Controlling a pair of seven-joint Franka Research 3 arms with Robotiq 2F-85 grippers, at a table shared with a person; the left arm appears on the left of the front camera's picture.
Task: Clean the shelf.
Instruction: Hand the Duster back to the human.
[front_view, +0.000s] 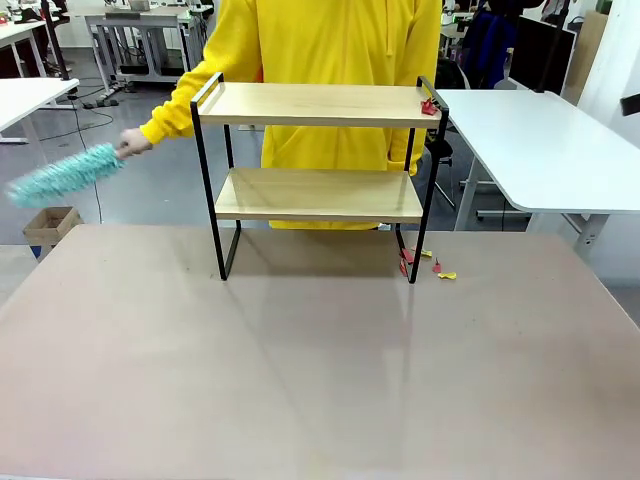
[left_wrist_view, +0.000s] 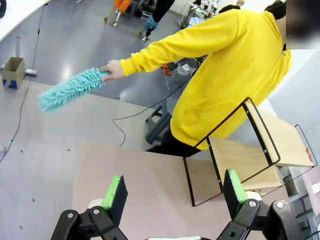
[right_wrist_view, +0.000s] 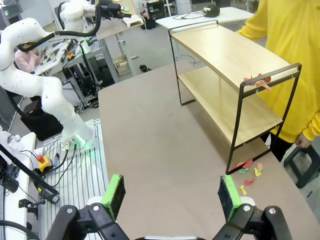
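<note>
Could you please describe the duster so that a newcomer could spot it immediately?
Find the person in the yellow hoodie behind the shelf. Their outstretched hand holds the duster over the floor. It is the fluffy turquoise thing.

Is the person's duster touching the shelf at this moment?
No, the teal duster is held out well to the side of the shelf.

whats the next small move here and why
Probably the left gripper should reach toward the teal duster in the person's hand. Both grippers are open and empty, and red scraps lie on the shelf top board's right end.
</note>
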